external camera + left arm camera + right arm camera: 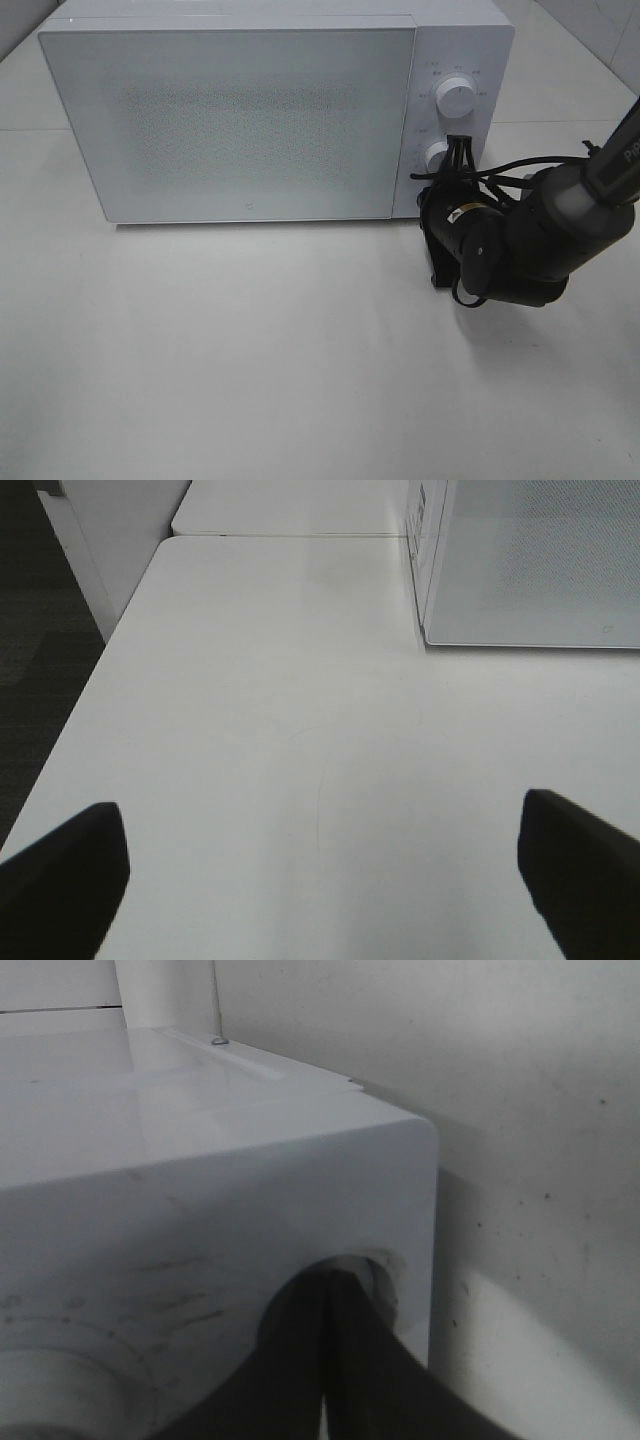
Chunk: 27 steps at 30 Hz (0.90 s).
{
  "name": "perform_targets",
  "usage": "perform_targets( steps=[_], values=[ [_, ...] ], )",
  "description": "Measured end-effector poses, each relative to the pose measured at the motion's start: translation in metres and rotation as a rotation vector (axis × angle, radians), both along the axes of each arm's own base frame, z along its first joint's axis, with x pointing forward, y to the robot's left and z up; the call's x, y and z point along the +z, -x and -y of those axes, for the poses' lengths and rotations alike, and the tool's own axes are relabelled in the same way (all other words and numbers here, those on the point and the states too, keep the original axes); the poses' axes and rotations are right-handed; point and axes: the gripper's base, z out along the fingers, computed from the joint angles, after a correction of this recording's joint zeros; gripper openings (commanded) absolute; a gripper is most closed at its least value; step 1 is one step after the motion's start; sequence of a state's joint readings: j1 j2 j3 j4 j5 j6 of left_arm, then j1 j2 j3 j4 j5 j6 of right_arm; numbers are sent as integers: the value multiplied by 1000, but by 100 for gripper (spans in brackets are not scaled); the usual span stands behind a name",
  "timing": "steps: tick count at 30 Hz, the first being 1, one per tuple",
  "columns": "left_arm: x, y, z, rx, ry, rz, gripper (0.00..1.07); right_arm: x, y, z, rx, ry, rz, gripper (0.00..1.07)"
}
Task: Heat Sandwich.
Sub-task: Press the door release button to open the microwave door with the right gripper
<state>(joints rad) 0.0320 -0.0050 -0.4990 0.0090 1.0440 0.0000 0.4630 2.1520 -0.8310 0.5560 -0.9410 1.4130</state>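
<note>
The sandwich is out of view. The white microwave [240,110] stands at the back of the table with its door shut. My right gripper [459,148] is at the lower knob [435,156] on the control panel, below the upper knob [457,99]. In the right wrist view the gripper [328,1285] has its black fingers [290,1360] pressed together with only a thin seam between them, and their tips lie against the lower knob's rim [385,1280]. My left gripper [320,815] is open and empty over bare table, left of the microwave's corner [430,630].
The white table [250,350] stretches in front of the microwave. Its left edge [80,710] drops to a dark floor. The right arm's black body and cables [530,235] hang in front of the control panel.
</note>
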Motion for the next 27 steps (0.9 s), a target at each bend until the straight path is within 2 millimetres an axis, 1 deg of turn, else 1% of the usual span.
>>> perform_targets(
  steps=[8,27],
  values=[
    [0,0,0,0,0,0,100,-3,-3,-1,5,-1,-9,0],
    [0,0,0,0,0,0,100,-3,-4,-2,9,-5,-26,1]
  ],
)
